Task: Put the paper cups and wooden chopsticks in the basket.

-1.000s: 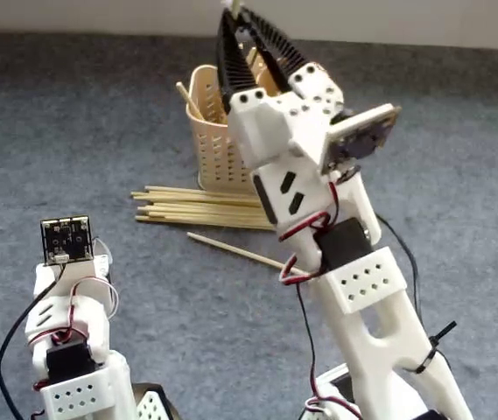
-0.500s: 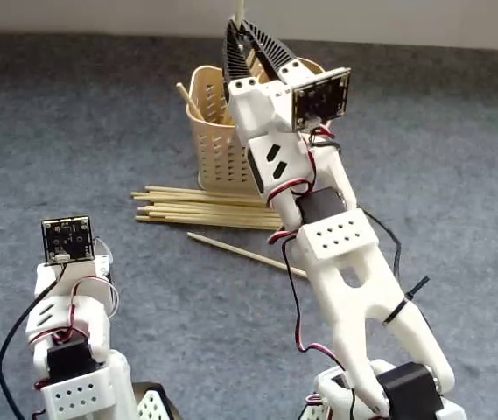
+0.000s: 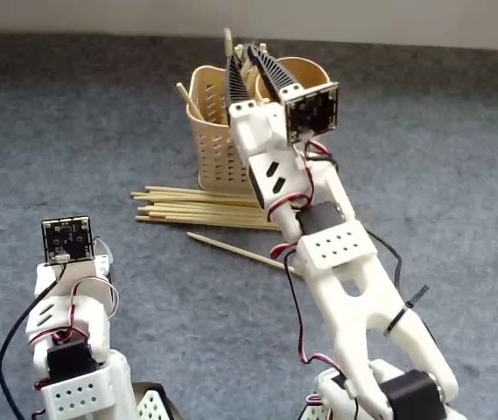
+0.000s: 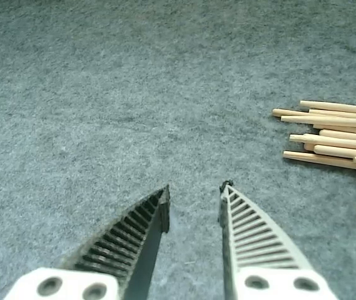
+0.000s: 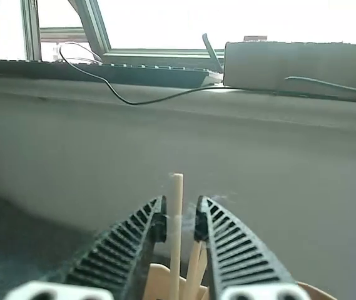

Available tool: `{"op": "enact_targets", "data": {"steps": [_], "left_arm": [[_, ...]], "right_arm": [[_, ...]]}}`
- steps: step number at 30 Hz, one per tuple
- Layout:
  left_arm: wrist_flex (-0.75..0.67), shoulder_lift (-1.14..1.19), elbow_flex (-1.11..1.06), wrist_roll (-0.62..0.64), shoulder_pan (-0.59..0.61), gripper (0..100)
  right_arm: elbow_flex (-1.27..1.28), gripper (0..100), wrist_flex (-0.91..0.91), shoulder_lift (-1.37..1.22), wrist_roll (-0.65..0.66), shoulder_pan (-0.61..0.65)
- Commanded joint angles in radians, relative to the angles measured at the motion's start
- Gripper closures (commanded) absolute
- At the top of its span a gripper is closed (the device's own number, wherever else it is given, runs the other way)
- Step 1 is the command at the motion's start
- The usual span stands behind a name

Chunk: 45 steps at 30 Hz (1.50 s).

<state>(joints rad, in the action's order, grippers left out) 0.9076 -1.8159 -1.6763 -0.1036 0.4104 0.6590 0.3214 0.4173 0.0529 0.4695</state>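
My right gripper [image 3: 247, 59] hangs over the cream slotted basket [image 3: 218, 144], opening around one wooden chopstick [image 3: 228, 39] that stands upright between its fingers. In the right wrist view that chopstick [image 5: 176, 187] sticks up past the gripper [image 5: 178, 226], with other sticks and the basket rim [image 5: 156, 275] below. A paper cup's rim [image 3: 312, 66] shows inside the basket. A bundle of chopsticks [image 3: 200, 208] lies on the carpet in front of the basket, and a single one [image 3: 240, 252] lies nearer. My left gripper [image 4: 194, 190] is open above bare carpet, left of the bundle's ends [image 4: 331, 134].
Grey carpet covers the table. The left arm [image 3: 66, 297] sits at the near left, well away from the basket. A pale wall runs behind the basket, with a sill, a cable and a box [image 5: 303, 65] above it.
The right arm has stretched forward and dropped, carrying the held chopstick down over the basket. The left arm has kept still.
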Motion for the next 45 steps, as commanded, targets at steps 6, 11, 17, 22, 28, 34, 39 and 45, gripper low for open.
{"op": "enact_targets", "data": {"steps": [6,11,17,22,28,34,39,45], "left_arm": [[0.005,-0.013,-0.019,0.005,0.002,86],[0.005,-0.013,-0.019,0.005,0.002,86],[0.005,-0.013,-0.019,0.005,0.002,86],[0.005,-0.013,-0.019,0.005,0.002,86],[0.005,-0.013,-0.019,0.005,0.002,86],[0.005,-0.013,-0.019,0.005,0.002,86],[0.005,-0.013,-0.019,0.005,0.002,86],[0.005,-0.013,-0.019,0.005,0.002,86]], "right_arm": [[0.015,90.8,-0.344,0.237,-0.009,0.088],[0.015,90.8,-0.578,0.340,-0.005,0.134],[0.018,90.8,-0.762,0.389,-0.005,0.165],[0.022,90.8,-0.883,0.387,-0.003,0.166],[0.024,90.6,-1.036,0.384,0.008,0.194],[0.024,90.6,-1.159,0.384,0.121,0.231],[0.025,90.5,-1.228,0.369,0.180,0.248],[0.015,90.3,-1.265,0.163,0.232,0.246]]}}
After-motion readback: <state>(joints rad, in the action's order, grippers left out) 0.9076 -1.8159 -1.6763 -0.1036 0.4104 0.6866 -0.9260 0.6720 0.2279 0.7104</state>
